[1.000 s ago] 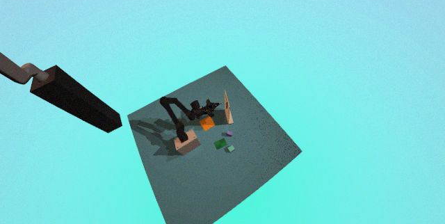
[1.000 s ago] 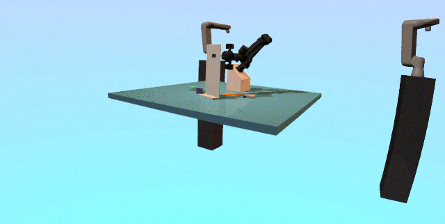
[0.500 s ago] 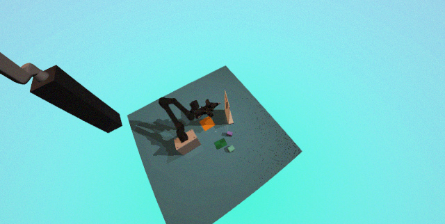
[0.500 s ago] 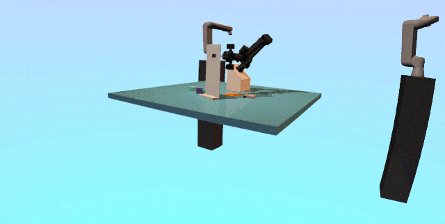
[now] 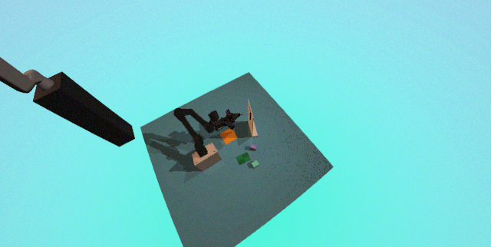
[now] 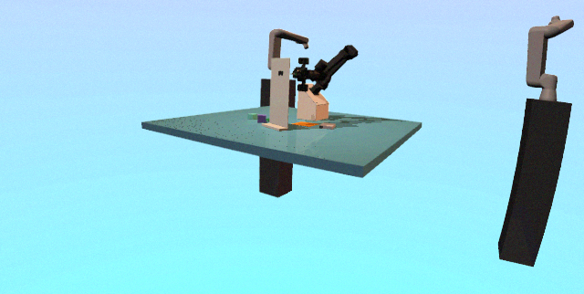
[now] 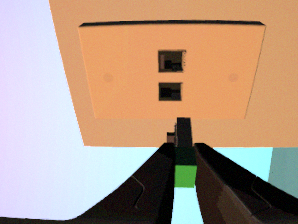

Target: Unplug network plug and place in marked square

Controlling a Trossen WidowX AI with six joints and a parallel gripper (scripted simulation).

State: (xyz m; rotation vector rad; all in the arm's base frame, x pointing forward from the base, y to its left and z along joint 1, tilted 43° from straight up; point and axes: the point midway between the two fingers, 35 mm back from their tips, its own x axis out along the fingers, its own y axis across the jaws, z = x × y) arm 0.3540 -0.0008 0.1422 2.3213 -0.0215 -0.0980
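The gripper (image 5: 238, 115) (image 6: 297, 74) (image 7: 182, 152) is holding the plug (image 7: 185, 175), its fingers closed on the black and green body. The plug is sitting outside the upright panel (image 5: 251, 122) (image 6: 279, 98) (image 7: 125, 100), a short gap apart from its face and below the two square openings in the wrist view. The arm (image 5: 186, 122) (image 6: 338, 63) is reaching toward the panel from its base side, keeping the gripper above the table (image 5: 215, 201) (image 6: 319, 148). An orange square (image 5: 229, 136) (image 6: 305, 124) is lying near the panel, on the arm's side. A purple block (image 5: 253, 147) (image 6: 261, 119) is resting near the panel's foot; a green square (image 5: 243, 158) and a pale green block (image 5: 255, 164) (image 6: 252, 116) are lying farther from the panel.
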